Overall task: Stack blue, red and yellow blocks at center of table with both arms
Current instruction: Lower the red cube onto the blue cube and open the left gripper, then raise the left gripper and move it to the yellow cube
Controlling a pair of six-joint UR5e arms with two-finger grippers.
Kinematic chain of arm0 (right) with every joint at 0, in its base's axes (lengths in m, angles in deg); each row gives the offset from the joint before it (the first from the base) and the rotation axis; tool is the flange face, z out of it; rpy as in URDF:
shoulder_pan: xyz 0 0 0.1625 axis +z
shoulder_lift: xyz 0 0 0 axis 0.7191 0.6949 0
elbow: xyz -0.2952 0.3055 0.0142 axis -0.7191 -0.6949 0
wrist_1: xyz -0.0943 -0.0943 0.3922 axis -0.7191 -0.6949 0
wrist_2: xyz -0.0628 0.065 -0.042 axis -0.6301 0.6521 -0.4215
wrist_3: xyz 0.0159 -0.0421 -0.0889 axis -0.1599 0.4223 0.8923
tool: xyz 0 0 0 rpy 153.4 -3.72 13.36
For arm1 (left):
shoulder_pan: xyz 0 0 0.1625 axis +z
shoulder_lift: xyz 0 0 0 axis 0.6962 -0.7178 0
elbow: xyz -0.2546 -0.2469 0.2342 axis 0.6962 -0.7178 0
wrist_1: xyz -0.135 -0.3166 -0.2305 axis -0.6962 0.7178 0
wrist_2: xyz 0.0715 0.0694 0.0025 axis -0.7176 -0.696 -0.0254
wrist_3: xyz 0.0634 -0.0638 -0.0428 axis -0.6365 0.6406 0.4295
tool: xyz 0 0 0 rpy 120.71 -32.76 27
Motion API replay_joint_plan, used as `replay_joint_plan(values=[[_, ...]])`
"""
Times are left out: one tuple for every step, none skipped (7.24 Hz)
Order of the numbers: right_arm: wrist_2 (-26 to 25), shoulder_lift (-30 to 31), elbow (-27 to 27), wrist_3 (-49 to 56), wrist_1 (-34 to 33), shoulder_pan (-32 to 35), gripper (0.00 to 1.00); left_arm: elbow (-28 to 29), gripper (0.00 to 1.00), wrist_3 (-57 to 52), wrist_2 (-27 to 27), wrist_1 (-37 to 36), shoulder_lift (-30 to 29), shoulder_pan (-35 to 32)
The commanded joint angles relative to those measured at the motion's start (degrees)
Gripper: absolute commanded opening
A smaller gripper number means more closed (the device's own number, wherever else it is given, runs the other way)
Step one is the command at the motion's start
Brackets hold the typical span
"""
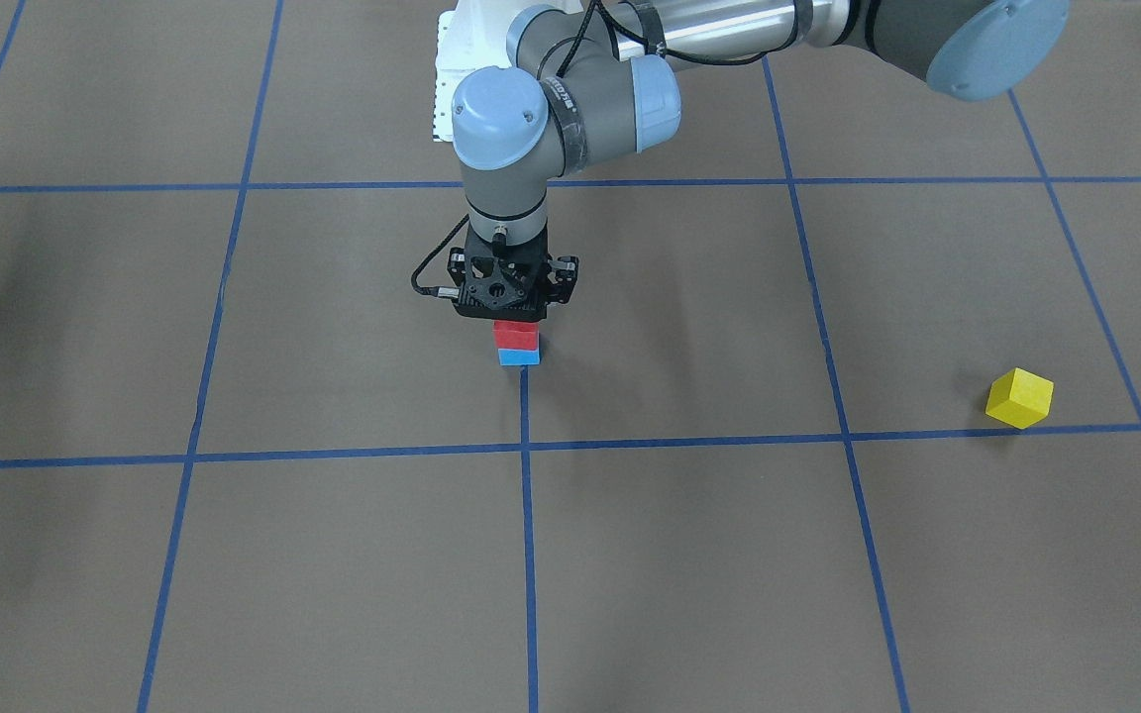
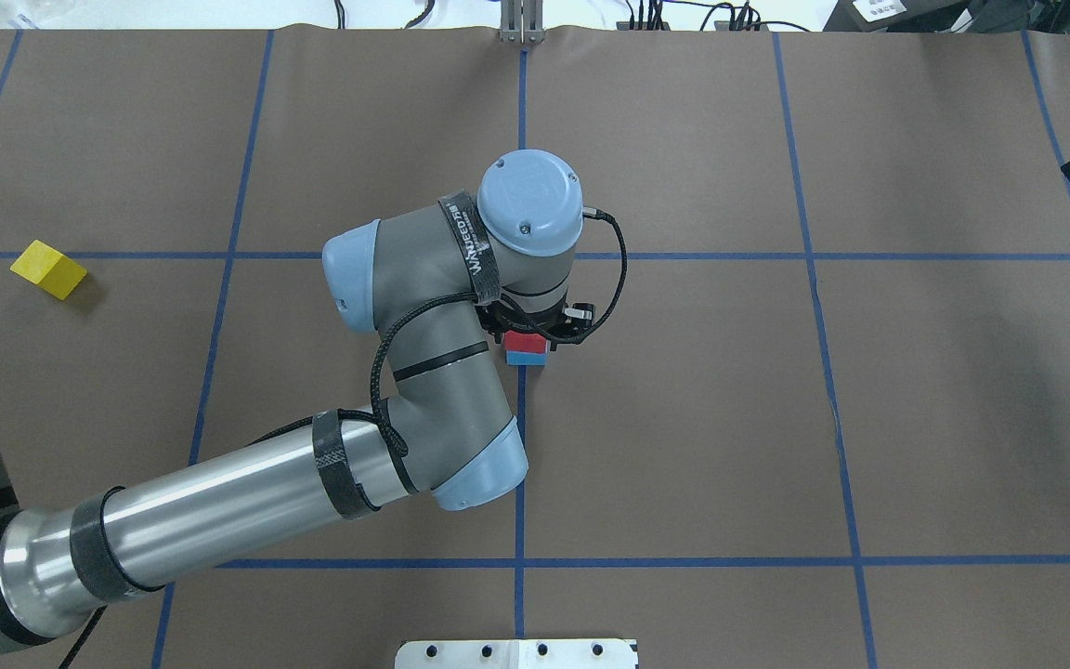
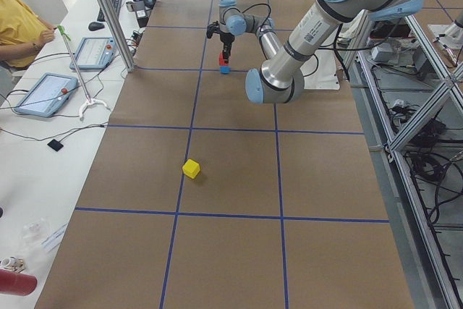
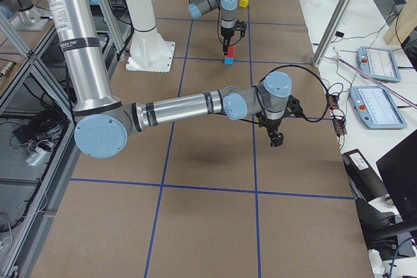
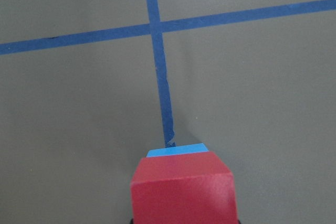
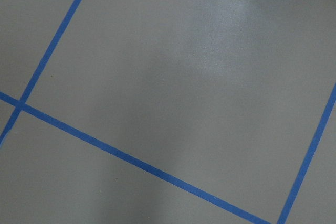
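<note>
My left gripper (image 1: 516,319) points straight down at the table's center and is opening to let go of the red block (image 1: 516,337). The red block sits squarely on top of the blue block (image 1: 519,356). In the left wrist view the red block (image 5: 182,190) fills the bottom center and a strip of the blue block (image 5: 176,152) shows behind it. The yellow block (image 2: 48,269) lies alone far out on the robot's left side, tilted to the grid lines. My right gripper (image 4: 277,140) hangs over bare table far to the right, empty. I cannot tell whether it is open.
Brown paper with blue tape grid lines (image 1: 526,515) covers the table. The left arm's elbow and forearm (image 2: 424,390) stretch over the left-center area. Operator tablets (image 3: 45,92) lie on the far side bench.
</note>
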Motion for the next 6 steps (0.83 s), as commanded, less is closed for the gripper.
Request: replay_joint_plan(values=[[0.00,0.00,0.00,0.00,0.00,0.00,1.00,-0.68,1.00,-0.14,0.00,-0.33,0.06,-0.25],[0.09,0.00,0.00,0.00,0.00,0.00,1.00,-3.30,1.00,-0.32,1.21,-0.95,0.50,-2.52],[0.09,0.00,0.00,0.00,0.00,0.00,1.00,-7.85,1.00,-2.41,5.84,-0.95,4.42,-6.02],[0.09,0.00,0.00,0.00,0.00,0.00,1.00,-14.86,1.00,-8.95,8.67,-0.95,11.77,-9.80],[0.09,0.00,0.00,-0.09,0.00,0.00,1.00,-20.32,1.00,-15.72,10.79,-0.95,18.89,-14.10],[0.09,0.09,0.00,-0.09,0.00,0.00,1.00,-22.20,1.00,-24.40,13.94,-0.69,24.09,-19.02]])
